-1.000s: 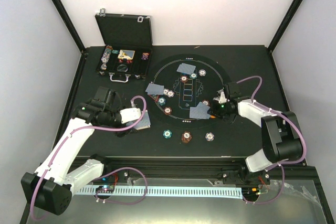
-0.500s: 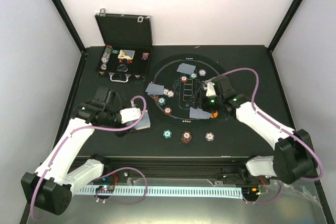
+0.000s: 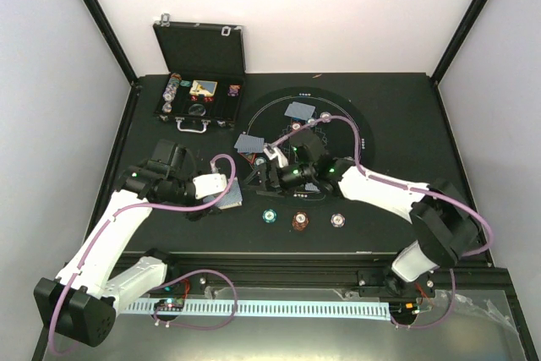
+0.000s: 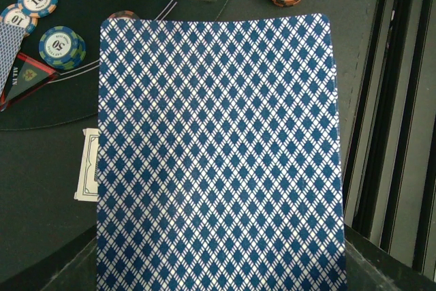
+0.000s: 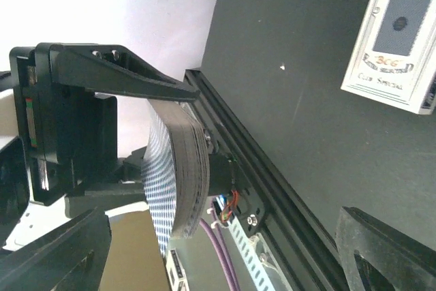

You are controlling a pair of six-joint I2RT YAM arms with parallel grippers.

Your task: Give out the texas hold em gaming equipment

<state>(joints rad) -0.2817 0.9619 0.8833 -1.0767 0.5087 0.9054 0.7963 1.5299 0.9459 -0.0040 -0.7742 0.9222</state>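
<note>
I log: black hinged case (image 3: 199, 50) open, chips (image 3: 172, 90) in its compartments; left gripper (image 3: 221, 190) clamped on blue-backed card deck (image 4: 218, 155); right gripper (image 3: 260, 173) spread.

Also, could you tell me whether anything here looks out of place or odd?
The deck of cards clamped in the left gripper looks bowed along its edge in the right wrist view, not flat. Nothing looks spilled or damaged otherwise.

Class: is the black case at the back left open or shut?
Open. The black case has its lid raised, and chips show in its compartments.
</note>
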